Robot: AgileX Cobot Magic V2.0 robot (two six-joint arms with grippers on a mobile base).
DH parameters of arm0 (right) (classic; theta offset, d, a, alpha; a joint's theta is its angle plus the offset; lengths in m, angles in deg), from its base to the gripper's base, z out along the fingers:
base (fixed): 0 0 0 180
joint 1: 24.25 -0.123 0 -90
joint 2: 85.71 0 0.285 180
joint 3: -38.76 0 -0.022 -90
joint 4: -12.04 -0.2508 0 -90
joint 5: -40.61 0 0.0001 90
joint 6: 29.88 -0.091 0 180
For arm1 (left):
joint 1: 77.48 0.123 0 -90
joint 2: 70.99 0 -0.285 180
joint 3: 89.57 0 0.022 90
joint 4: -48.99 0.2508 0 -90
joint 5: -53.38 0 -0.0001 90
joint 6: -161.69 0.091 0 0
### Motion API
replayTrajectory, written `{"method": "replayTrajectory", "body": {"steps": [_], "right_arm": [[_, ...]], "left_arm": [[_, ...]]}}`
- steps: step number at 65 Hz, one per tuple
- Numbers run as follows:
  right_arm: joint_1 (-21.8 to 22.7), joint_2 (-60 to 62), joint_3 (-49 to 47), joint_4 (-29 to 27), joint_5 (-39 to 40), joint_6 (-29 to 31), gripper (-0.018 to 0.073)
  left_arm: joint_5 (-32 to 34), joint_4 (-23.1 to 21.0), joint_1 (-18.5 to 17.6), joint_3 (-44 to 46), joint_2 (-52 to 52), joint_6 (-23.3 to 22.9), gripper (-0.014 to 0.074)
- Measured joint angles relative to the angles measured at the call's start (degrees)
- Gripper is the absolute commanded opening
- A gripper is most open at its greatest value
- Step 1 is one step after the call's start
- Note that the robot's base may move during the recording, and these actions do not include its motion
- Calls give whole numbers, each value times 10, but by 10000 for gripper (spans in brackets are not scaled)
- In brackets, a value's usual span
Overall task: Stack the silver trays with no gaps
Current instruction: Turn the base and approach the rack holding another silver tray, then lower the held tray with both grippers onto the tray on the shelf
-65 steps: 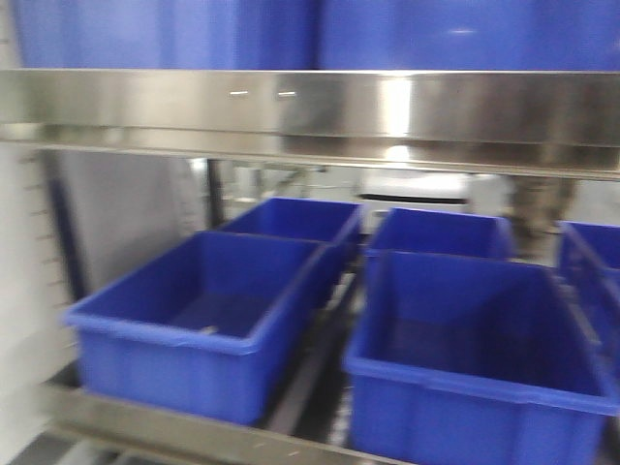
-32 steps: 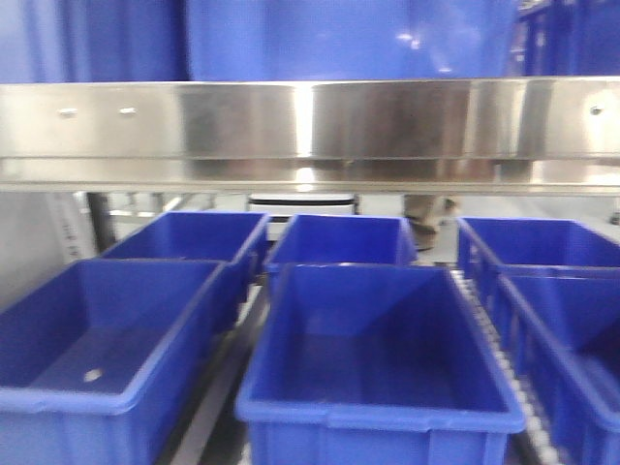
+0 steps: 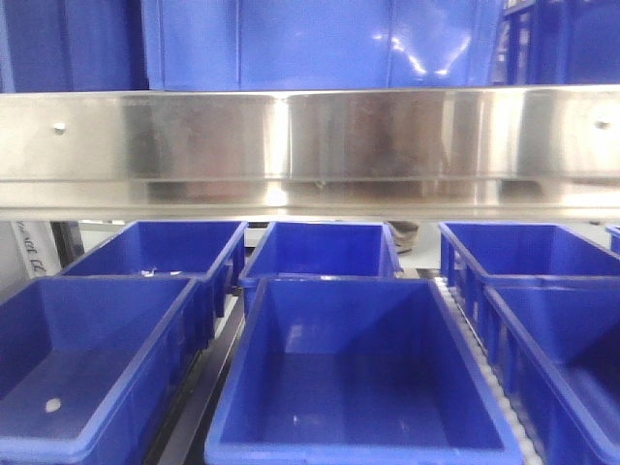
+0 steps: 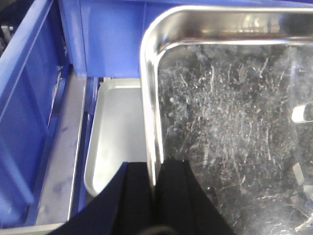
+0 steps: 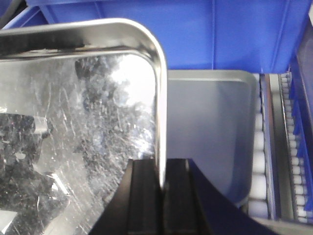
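Blue bins [image 3: 358, 378] fill the rack under a brushed-steel band [image 3: 310, 145]. Over the last 1 second this front view has swung from a blurred, angled look at the shelf to a sharp, square-on one. I take that to mean I am now settled facing the rack and lined up for the drop.

I have only the present wrist views, so I cannot say whether the 2 trays themselves have shifted. The held tray [image 4: 230, 137] hangs above the lower tray [image 4: 117, 132], which lies flat on the shelf between blue bin walls [image 4: 29, 98]. The lower one shows past the held tray's edge on both sides, so the 2 are not yet nested. I judge the stack is still to be closed.

My left end effector [image 4: 155, 169] is clamped on the held tray's side rim, 1 finger inside the wall and 1 outside. My right end effector [image 5: 161, 166] pinches the opposite rim the same way, above the lower tray [image 5: 205, 132] and near the white roller track [image 5: 259, 147]. Both wrists point along the tray's length.
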Motion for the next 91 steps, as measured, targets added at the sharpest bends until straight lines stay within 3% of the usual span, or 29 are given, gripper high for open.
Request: {"method": "replayTrajectory", "body": {"steps": [91], "right_arm": [[0, 0, 0, -2, 8, 0, -57]], "left_arm": [[10, 32, 0, 0, 0, -1, -16]]}}
